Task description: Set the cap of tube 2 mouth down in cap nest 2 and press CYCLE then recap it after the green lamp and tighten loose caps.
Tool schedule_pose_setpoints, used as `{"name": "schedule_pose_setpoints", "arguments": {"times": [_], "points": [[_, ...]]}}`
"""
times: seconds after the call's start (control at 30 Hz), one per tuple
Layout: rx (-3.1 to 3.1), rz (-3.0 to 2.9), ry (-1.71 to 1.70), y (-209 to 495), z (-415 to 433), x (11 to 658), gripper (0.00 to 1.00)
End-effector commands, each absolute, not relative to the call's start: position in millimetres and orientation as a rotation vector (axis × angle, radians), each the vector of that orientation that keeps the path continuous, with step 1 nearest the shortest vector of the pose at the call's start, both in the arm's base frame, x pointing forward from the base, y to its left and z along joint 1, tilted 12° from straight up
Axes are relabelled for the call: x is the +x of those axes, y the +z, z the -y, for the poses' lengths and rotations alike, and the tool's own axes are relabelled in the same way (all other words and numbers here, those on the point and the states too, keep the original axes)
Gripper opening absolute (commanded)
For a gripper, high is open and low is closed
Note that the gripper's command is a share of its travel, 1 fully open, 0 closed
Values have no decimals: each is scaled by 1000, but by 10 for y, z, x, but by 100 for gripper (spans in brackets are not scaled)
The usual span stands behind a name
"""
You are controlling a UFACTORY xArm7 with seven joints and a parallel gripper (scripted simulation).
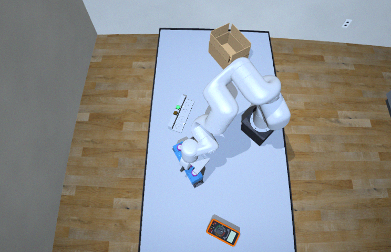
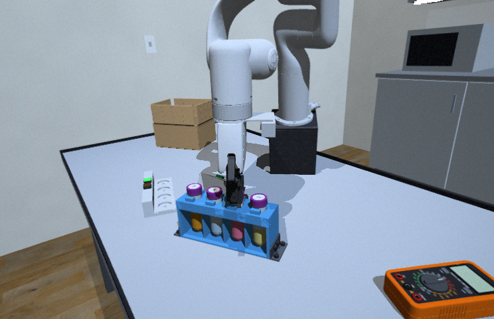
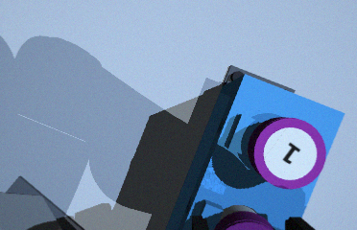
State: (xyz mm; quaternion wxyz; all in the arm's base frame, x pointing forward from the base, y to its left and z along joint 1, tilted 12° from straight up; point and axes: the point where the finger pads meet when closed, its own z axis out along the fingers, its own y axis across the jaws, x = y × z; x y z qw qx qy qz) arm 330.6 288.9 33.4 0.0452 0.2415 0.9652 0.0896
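Note:
The blue tube rack [image 2: 228, 225] stands at the table's left side and holds four tubes. Purple caps sit on the tubes, among them the cap of tube 1 [image 3: 290, 153], which also shows in the exterior view [image 2: 258, 200]. My gripper [image 2: 234, 201] points straight down over tube 2, the tube with pink liquid [image 2: 237, 229]. Its fingers stand on either side of the cap of tube 2 [image 3: 244, 221], slightly open, not clamping it. The cap sits on its tube. On the cap tray [image 2: 159, 195] the green lamp [image 2: 146, 179] is lit and the nests are empty.
The key housing [image 2: 212, 177] sits just behind the rack, mostly hidden by my arm. A cardboard box [image 2: 182, 121] stands at the back of the table, next to the arm's black base [image 2: 293, 144]. An orange multimeter [image 2: 443, 288] lies at the near right.

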Motion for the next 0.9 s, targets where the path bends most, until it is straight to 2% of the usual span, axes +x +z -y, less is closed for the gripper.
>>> {"name": "schedule_pose_setpoints", "arguments": {"times": [0.0, 0.07, 0.1, 0.57, 0.87], "points": [[702, -2971, 298, 345, -2893, 3317, 46], [702, -2971, 298, 346, -2893, 3317, 46], [702, -2971, 298, 346, -2893, 3317, 0], [702, -2971, 298, 346, -2893, 3317, 0], [1149, -2859, 314, 341, -2893, 3317, 0]]}}
